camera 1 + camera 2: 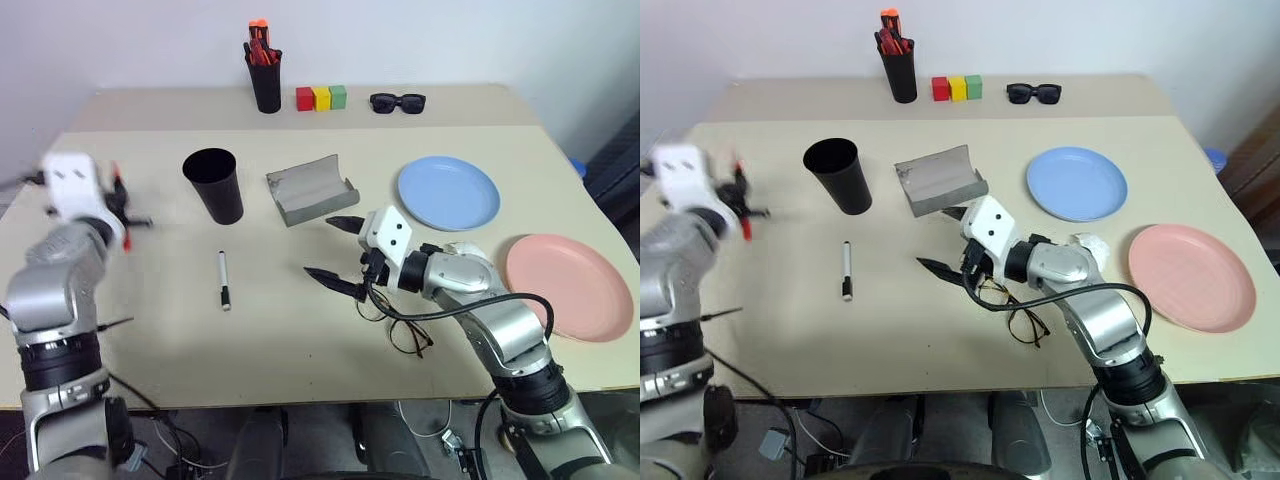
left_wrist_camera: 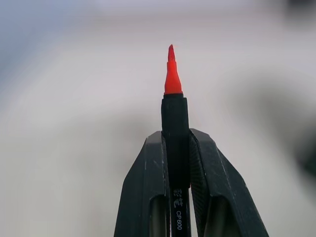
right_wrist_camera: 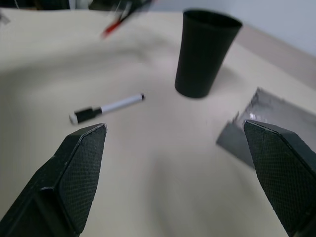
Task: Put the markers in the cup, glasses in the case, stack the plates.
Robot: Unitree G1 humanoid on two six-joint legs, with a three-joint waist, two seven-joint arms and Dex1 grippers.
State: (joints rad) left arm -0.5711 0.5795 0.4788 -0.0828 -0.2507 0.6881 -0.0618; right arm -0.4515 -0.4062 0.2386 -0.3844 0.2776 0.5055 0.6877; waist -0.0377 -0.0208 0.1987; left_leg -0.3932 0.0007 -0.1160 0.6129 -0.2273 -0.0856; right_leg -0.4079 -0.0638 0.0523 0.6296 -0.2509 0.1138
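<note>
Left gripper [image 2: 175, 148] clamps the red-orange marker [image 2: 173, 118]; right gripper [image 1: 335, 250] gapes empty above the glasses [image 1: 405, 330].

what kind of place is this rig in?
Probably a lab or office test setup: a plain beige table against a bare white wall, staged with coloured blocks, a pen cup and two plates.

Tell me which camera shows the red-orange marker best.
The left wrist view: the red-orange marker stands sharp and close, clamped between the left tool, tip pointing away. The head views show it small and blurred at that tool, raised above the table. The right wrist view catches a faint red streak.
</note>
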